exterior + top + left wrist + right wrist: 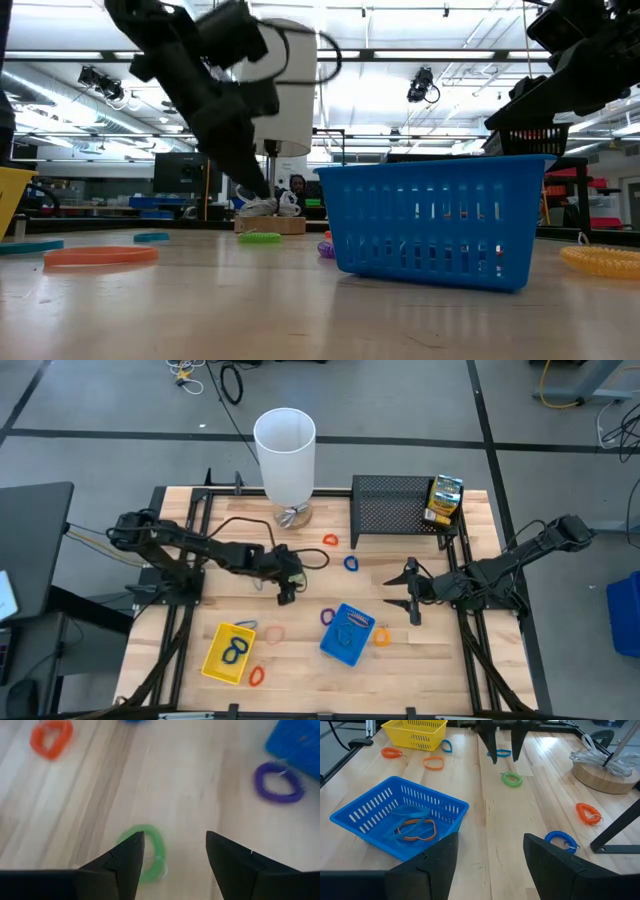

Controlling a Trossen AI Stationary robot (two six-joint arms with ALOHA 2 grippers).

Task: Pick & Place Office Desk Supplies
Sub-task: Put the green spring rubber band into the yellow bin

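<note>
The left pincer point(170, 865) hangs with fingers apart just above a green loop point(145, 851) lying flat on the surface point(190, 780), apparently lined up to straddle it. The right pincer point(487, 860), also spread, waits beside the blue tray point(395, 815).

We see a light wooden table point(420, 660) on a grey floor. At its far edge stands a tall white cylinder point(285, 452) on a round wooden base point(600, 775), with pale cables coiled on that base. Just beside it, a black mesh rack point(395, 510) sits upright. Loose cables point(225, 380) lie on the floor beyond, and a dark monitor point(30, 525) stands off the table's left side.
</note>
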